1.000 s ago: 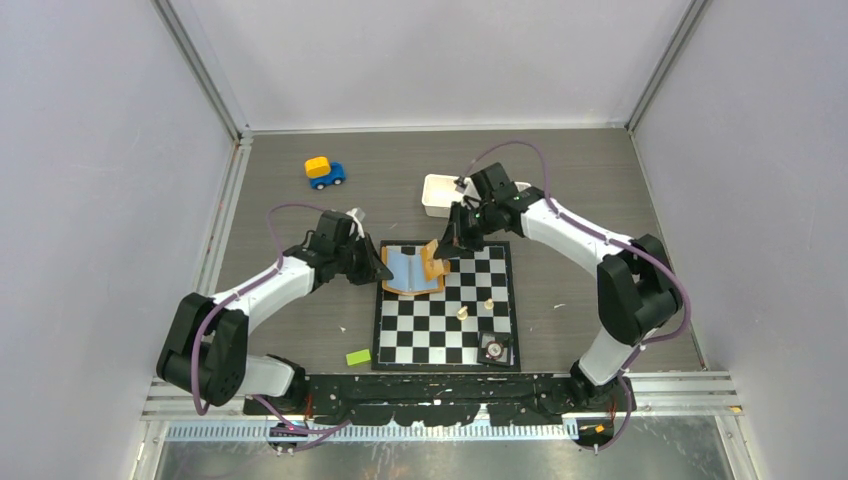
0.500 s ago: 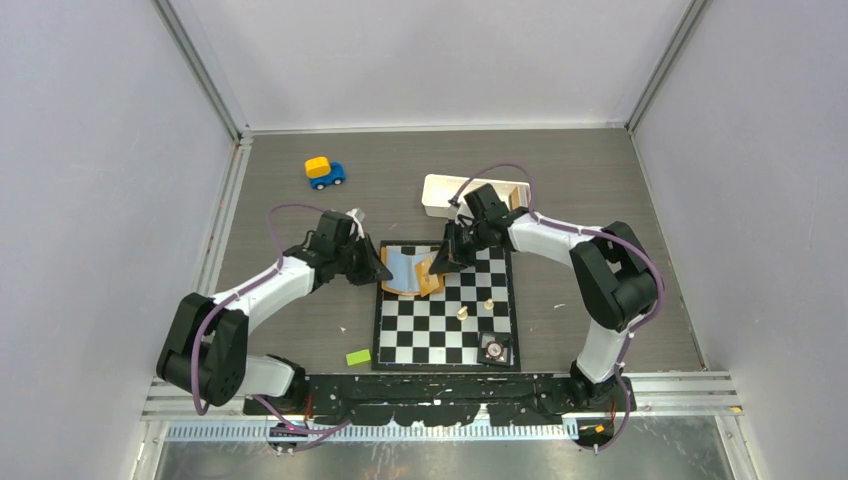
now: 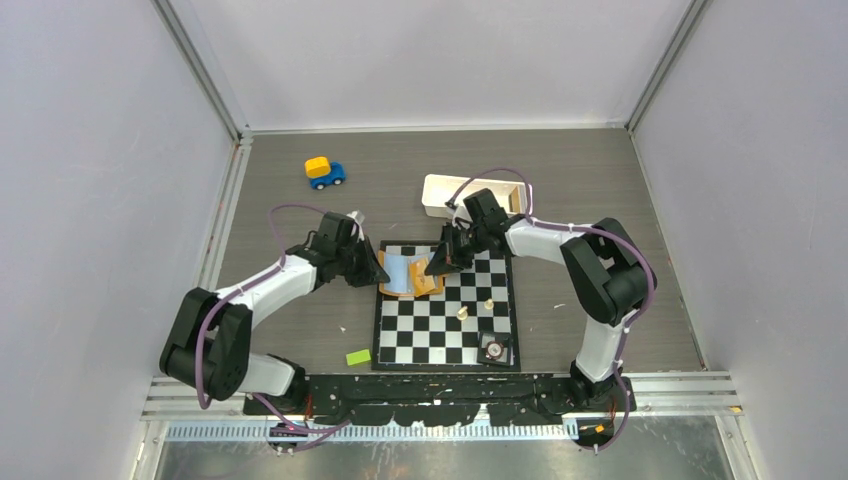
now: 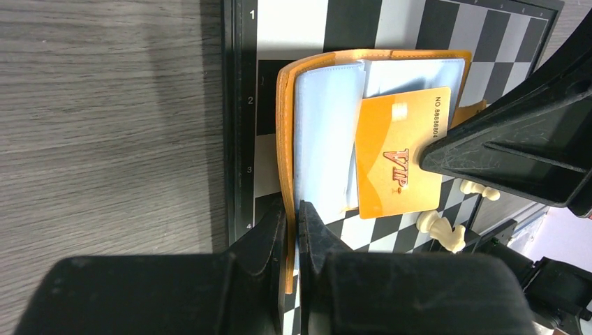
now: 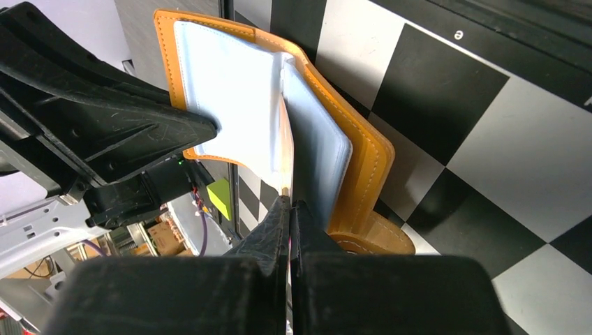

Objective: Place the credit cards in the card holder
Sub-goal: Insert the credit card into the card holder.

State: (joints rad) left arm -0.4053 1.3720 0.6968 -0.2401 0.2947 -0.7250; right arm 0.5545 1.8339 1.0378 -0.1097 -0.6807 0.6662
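The card holder (image 3: 400, 277) lies open on the chessboard (image 3: 440, 330), orange outside and light blue inside (image 4: 321, 139). My left gripper (image 4: 293, 211) is shut on its orange near edge (image 4: 283, 139). A gold-orange credit card (image 4: 398, 160) marked VIP lies across the holder's right half, its left edge at the blue pocket. My right gripper (image 5: 290, 202) is shut on that card, which shows edge-on (image 5: 287, 160) in the right wrist view. From above, the right gripper (image 3: 440, 265) sits at the holder's right side and the left gripper (image 3: 380, 272) at its left.
A white tray (image 3: 470, 195) stands just behind the board. A blue and yellow toy car (image 3: 324, 172) is at the back left. A green block (image 3: 358, 357) lies left of the board. Two pale chess pieces (image 3: 463, 313) and a small dark object (image 3: 493, 348) stand on the board.
My right gripper has moved left and down with the card, lowering it onto the open holder. The left gripper has kept its hold and place.
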